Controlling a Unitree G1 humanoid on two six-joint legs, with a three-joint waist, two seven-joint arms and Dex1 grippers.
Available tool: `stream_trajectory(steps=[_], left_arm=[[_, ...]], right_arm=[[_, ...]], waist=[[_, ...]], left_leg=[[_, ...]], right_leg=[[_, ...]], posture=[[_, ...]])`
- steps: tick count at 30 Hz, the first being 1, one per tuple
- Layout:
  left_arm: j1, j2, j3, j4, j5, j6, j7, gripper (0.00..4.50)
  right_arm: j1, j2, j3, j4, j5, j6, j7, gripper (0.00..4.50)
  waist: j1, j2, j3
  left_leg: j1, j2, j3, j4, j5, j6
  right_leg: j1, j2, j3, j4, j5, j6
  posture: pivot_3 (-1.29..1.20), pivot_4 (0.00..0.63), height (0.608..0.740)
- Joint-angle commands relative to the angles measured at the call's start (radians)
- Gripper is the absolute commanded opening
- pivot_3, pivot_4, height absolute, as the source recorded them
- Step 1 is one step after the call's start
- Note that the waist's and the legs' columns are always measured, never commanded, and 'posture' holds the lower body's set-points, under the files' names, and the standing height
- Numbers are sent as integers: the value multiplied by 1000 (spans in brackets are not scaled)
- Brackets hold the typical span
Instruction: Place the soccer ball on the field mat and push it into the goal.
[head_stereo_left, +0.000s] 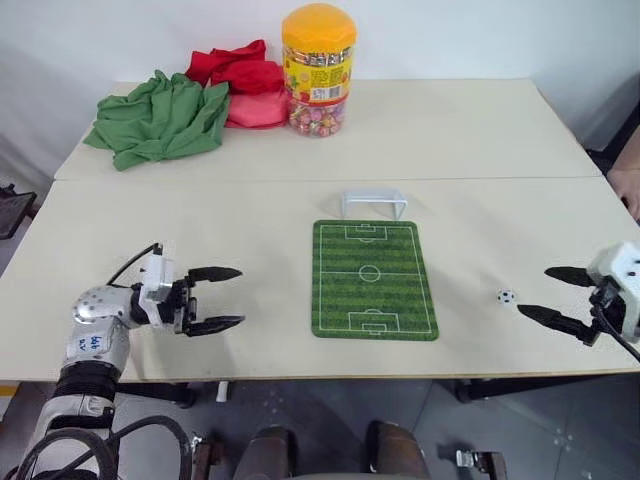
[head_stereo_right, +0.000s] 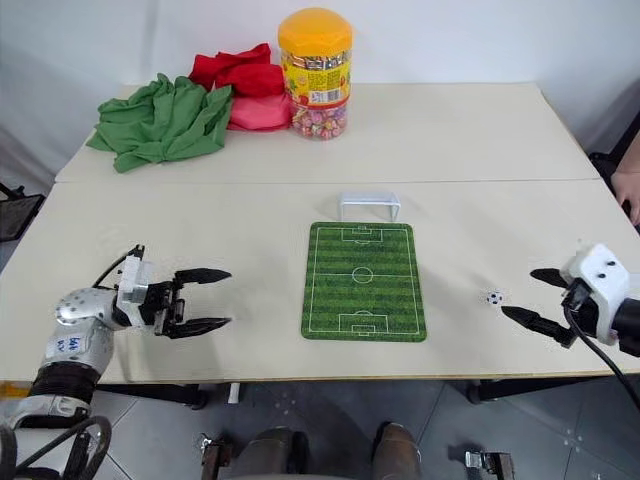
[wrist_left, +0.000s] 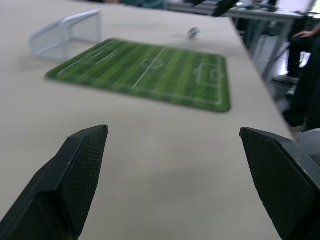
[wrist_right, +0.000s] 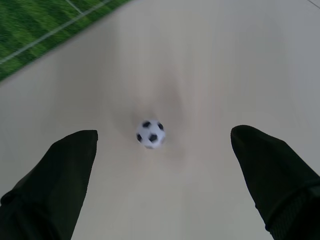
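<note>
We see the soccer ball (head_stereo_left: 506, 296) resting on the bare table (head_stereo_left: 250, 230), to the right of the field mat (head_stereo_left: 373, 279) and not yet on it. Our right gripper (head_stereo_left: 547, 295) is the nearer one, its 2 fingers spread wide and empty, the ball just ahead between them. Our left gripper (head_stereo_left: 215, 298), also wide and empty, sits well apart across the mat.

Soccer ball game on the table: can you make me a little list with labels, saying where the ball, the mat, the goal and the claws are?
soccer ball: on the bare table, right of the field mat, not on it
field mat: flat, mid-table
goal: upright at the mat's far end
right claw: open, just right of the ball, not touching it
left claw: open, empty, left of the mat
also there: candy jar, green cloth, red cloth at the back
</note>
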Motion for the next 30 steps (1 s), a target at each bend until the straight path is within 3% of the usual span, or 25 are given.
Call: stream_trajectory(steps=[1,8,13,16,25,26,30], left_arm=[[26,6,8,-59,-45,-17,-112,4500],[85,-1,51,-124,-50,4,-110,4500],[123,4,72,-178,-52,26,-96,4500],[133,6,84,-195,-47,38,-90,4500],[92,0,91,-168,-36,48,-106,4500],[81,-5,87,-160,-34,48,-107,4500],[50,-23,74,-131,-27,43,-111,4500]], right_arm=[[-62,-11,61,81,-40,-54,59,4493],[-276,69,208,327,-129,-180,97,4493],[-338,106,253,468,-180,-261,109,4493],[-360,115,264,526,-202,-301,111,3955],[-389,117,250,587,-204,-335,80,1052],[-391,120,241,578,-196,-331,68,864],[-382,134,207,490,-156,-303,39,861]], waist=[[1,0,0],[-3,0,0],[0,0,0],[-2,0,0],[-2,0,0],[-2,0,0],[-3,0,0]], left_leg=[[0,0,0,0,0,0],[0,0,0,1,0,0],[0,0,0,1,0,0],[0,0,0,2,0,0],[0,0,0,3,0,0],[0,0,0,3,0,0],[0,0,0,3,0,0]], right_leg=[[0,0,0,0,0,0],[0,0,0,1,0,0],[0,0,0,1,0,0],[0,0,0,1,0,0],[1,0,0,2,0,0],[1,0,0,2,0,0],[1,0,0,2,0,0]], posture=[[0,150,740],[0,150,740],[0,150,740],[0,150,740],[0,150,740],[0,150,740],[0,150,740]])
